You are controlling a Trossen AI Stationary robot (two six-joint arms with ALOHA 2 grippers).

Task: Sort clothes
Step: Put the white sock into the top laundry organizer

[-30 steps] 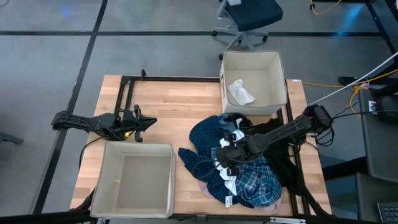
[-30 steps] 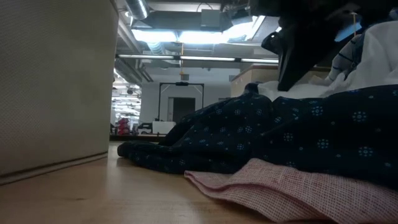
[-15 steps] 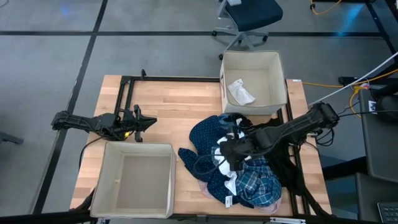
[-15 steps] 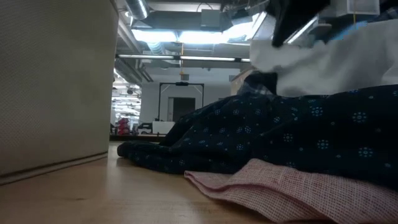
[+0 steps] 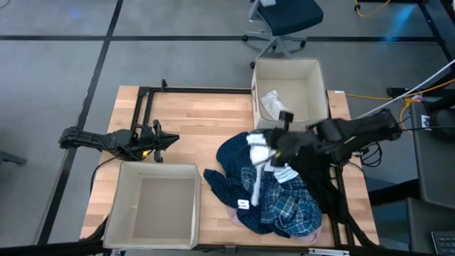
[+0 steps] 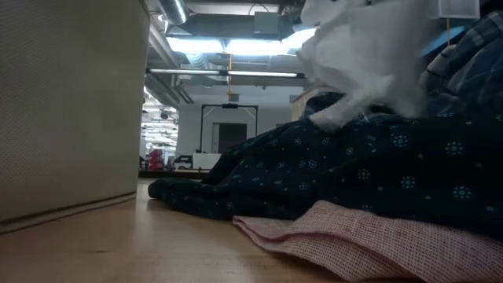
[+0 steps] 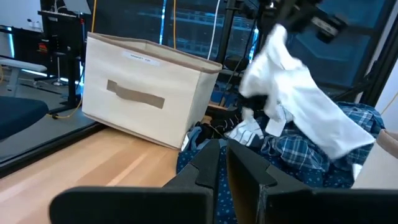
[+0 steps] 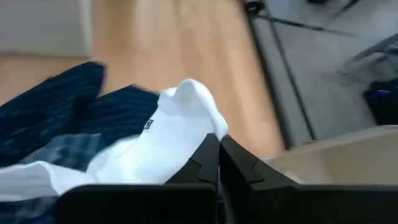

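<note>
From table height, the lifted white cotton garment (image 6: 369, 55) is blurred and runs off the top edge. The crumpled pale pink woven cloth (image 6: 377, 244) is cut by the bottom edge, and the beige fabric box (image 6: 67, 110) fills the left, its top unseen.

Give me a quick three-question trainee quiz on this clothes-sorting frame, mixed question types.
1. True or false: the right gripper is shut on the white garment.
2. Where is the left gripper? A) over the pile of clothes B) beside the near box, away from the clothes
3. What lies in the far box?

Key: 1 true; 2 B; 3 a small pale piece of cloth.
</note>
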